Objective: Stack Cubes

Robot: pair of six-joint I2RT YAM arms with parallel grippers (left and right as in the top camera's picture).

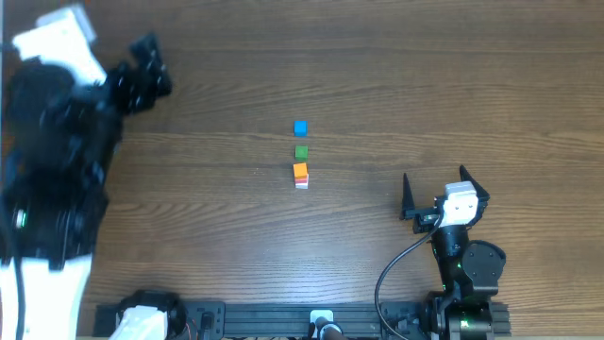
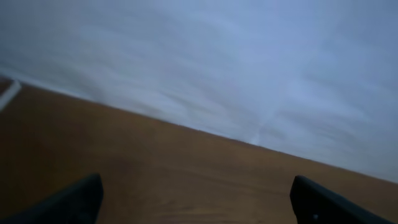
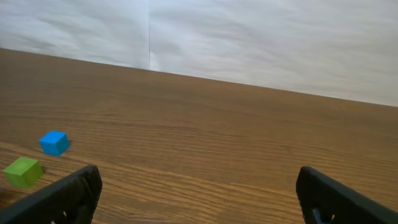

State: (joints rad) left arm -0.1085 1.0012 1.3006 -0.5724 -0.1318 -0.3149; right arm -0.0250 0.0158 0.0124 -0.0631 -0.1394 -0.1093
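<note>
Both my hands are spread and hold nothing. My right hand (image 1: 439,194) is low over the tabletop (image 1: 472,94), and my left hand (image 2: 196,186) is raised far at the side. The blue cube (image 1: 300,127), green cube (image 1: 301,152) and orange cube (image 1: 300,170) lie in a close row mid-tabletop. The orange one seems to sit on a red cube, with a white one beneath. I fear an open hand coming for the green may push its neighbours or topple that small stack.
</note>
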